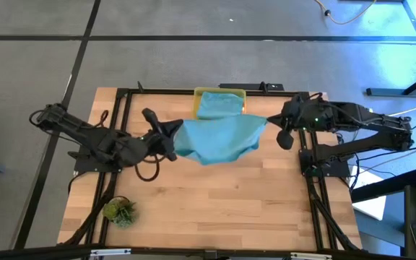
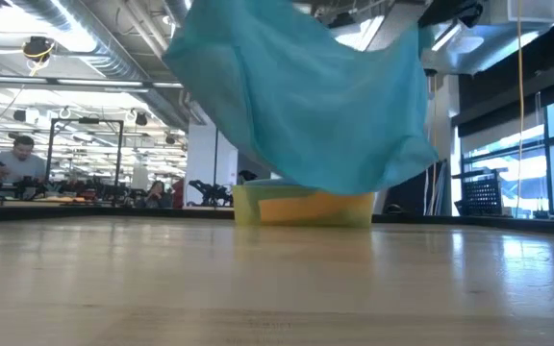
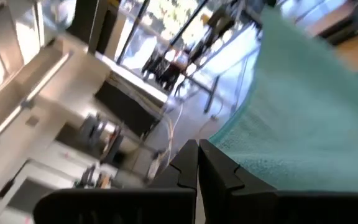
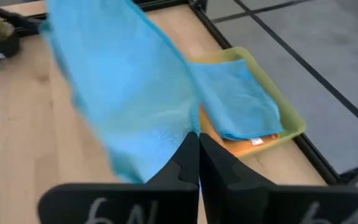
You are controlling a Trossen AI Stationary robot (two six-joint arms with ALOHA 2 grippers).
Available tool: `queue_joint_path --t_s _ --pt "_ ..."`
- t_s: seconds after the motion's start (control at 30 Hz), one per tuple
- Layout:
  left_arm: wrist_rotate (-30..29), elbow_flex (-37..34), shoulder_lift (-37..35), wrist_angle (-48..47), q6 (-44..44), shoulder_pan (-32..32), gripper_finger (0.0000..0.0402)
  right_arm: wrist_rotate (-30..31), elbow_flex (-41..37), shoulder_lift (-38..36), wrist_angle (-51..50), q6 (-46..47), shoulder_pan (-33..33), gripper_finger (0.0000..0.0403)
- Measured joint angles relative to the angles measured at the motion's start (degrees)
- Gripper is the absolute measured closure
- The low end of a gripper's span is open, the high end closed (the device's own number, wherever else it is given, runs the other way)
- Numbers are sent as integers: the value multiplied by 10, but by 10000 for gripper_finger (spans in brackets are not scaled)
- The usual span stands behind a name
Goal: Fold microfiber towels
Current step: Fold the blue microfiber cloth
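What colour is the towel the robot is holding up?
Teal-blue towel, clearest in the high view.

Overhead looks straight down, low looks level across the table [image 1: 215, 195]; wrist cameras ride close behind their fingers.

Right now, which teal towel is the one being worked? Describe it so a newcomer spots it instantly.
Start at the yellow bin at the far edge of the table. Just in front of it, a teal towel hangs stretched in the air between the left gripper and right gripper, both shut on its corners. The other teal towel lies folded in the bin.
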Motion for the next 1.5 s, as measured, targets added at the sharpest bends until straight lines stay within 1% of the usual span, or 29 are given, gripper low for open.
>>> queue_joint_path --t_s 0.2,0.37,0.47,0.53,0.63,0.73,0.8,0.93,1.0,1.13,1.2,1.27,1.37,1.5 --pt "4 0 -2 -56 -72 16 402 2 -3 0 4 10 -5 403" --pt "34 0 -2 -95 -109 35 402 4 -3 0 2 9 -5 403" --pt "37 0 -2 -130 -127 60 402 33 -3 0 0 -3 -8 403" --pt "43 0 -2 -160 -139 90 402 54 -3 0 0 -5 -19 403" --pt "96 0 -2 -184 -167 137 402 47 -3 3 -1 -10 -38 403" --pt "131 0 -2 -178 -189 141 402 9 -3 5 -9 -2 -38 403" --pt "131 0 -2 -176 -191 123 402 -5 -3 6 -19 5 -25 403" --pt "121 0 -2 -175 -200 60 402 -10 -4 6 -28 29 14 403" --pt "119 0 -2 -174 -218 25 402 -21 -4 6 -27 44 35 403" --pt "90 0 -2 -168 -263 -55 402 -35 -4 9 -13 83 91 403" --pt "96 0 -2 -169 -294 -95 402 -36 -4 14 -6 108 126 403" --pt "116 0 -2 -182 -336 -131 402 -36 -6 23 -3 138 168 403" --pt "123 0 4 -208 -411 -184 402 -37 -43 39 31 183 234 403" --pt "123 0 35 -214 -477 -240 402 -38 -108 65 149 221 315 403"
